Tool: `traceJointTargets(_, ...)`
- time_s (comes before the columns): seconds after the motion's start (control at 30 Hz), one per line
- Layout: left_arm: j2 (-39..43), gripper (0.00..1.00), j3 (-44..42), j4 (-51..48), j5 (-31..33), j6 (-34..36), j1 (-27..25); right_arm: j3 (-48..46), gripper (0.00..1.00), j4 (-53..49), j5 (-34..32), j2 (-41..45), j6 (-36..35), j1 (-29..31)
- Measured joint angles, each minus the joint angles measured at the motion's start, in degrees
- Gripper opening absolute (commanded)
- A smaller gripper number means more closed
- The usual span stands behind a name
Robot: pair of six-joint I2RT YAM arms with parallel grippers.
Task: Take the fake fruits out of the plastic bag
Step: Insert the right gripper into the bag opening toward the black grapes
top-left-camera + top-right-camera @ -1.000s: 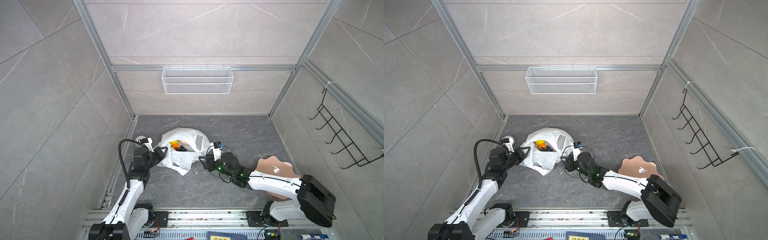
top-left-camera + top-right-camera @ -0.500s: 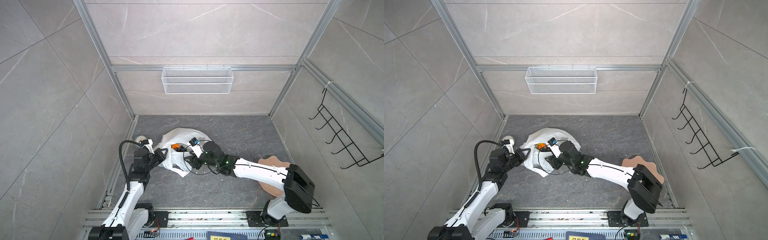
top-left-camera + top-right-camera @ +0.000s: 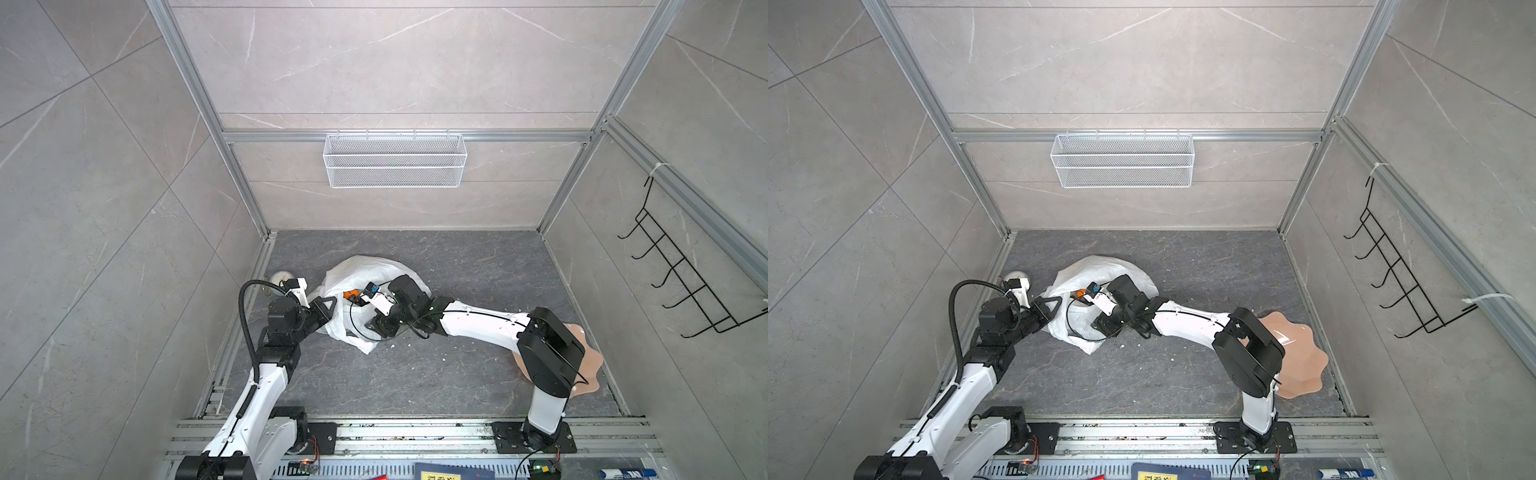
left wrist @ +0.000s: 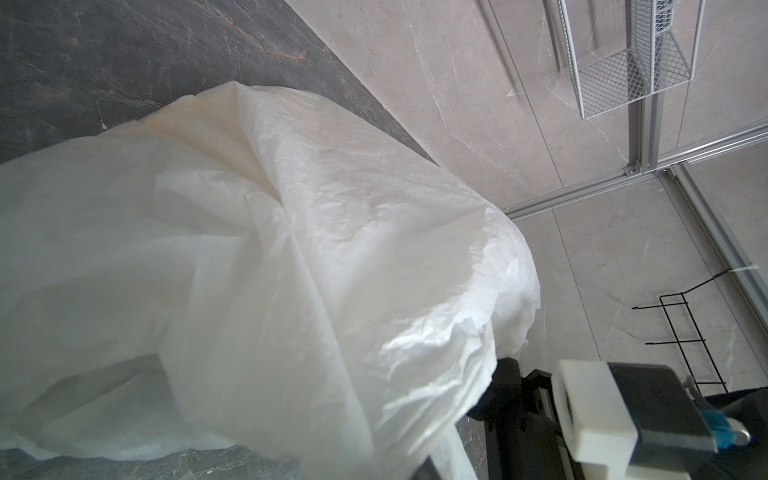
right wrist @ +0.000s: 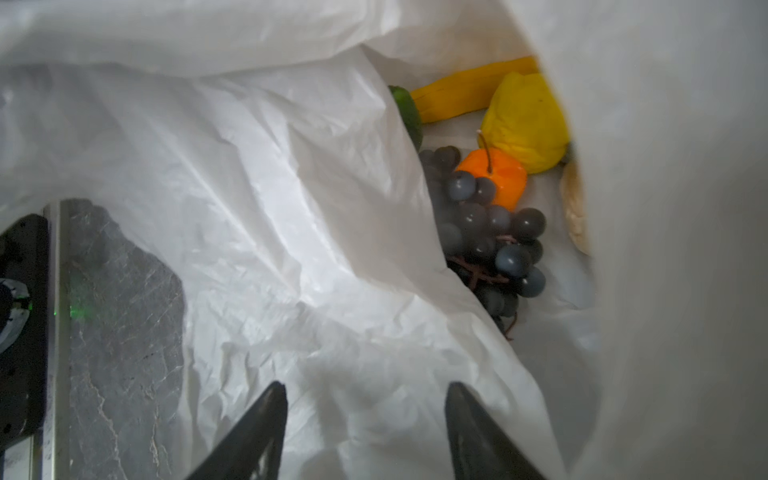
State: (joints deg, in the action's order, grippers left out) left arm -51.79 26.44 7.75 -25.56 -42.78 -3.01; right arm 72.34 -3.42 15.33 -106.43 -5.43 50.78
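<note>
Dark marbled table (image 3: 415, 374) runs back from the rail where both arms are mounted. Nearest us, on the right, the plate (image 3: 1304, 361) looks bare where the arm's elbow does not hide it. Farther in, the left tool (image 3: 328, 307) is clenched at the rim of the bag (image 3: 365, 270); we judge it is pinching the film to hold the mouth up. The right tool (image 5: 365, 388) reaches across into that mouth, jaws apart with nothing between them, above crumpled film. Beyond its tips the fruits (image 5: 494, 195) lie inside the bag: grapes (image 5: 486, 232) closest, then the orange (image 5: 505, 178), a yellow piece (image 5: 525, 124), and the banana (image 5: 465, 91) deepest. A pale ball (image 3: 281, 277) lies on the table by the left arm; we cannot tell whether it is one of them.

We take this as the reach-in for a pick. Next we must go deeper past the fold, centre the jaws on the grapes or the orange, and close without catching film. On the back wall hangs the basket (image 3: 395, 162).
</note>
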Motion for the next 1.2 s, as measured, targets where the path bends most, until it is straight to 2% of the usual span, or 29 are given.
traceJointTargets(0.07,-0.1,0.00,0.0,0.0,0.0,0.1,0.0,0.0,0.44,0.0,0.9,-0.1,-0.4,0.4)
traceJointTargets(0.27,-0.2,0.00,0.0,-0.1,0.0,0.3,0.0,-4.5,0.59,4.3,-2.0,2.1,-0.8,2.4)
traceJointTargets(0.4,-0.2,0.00,0.0,-0.5,0.0,0.4,-0.1,-5.1,0.64,4.8,-4.3,4.0,-2.3,2.4)
traceJointTargets(0.67,-0.2,0.00,0.0,-1.1,-0.1,0.4,-0.4,1.5,0.77,3.4,-6.1,2.4,-6.9,1.8)
traceJointTargets(0.77,-0.2,0.00,0.0,-1.3,-0.1,0.4,-0.5,4.0,0.78,2.6,-5.9,0.2,-8.2,1.1)
traceJointTargets(0.9,-0.2,0.00,0.0,-1.3,-0.1,0.4,-0.6,7.1,0.72,-0.3,-3.5,-3.7,-9.9,0.1)
traceJointTargets(1.07,-0.2,0.00,0.0,-1.3,0.1,0.4,-0.6,7.3,0.43,-4.1,1.4,-5.8,-11.1,0.0)
traceJointTargets(1.2,0.5,0.09,0.4,-3.4,3.3,0.9,-0.6,6.0,0.19,-2.9,3.5,-5.4,-9.1,0.3)
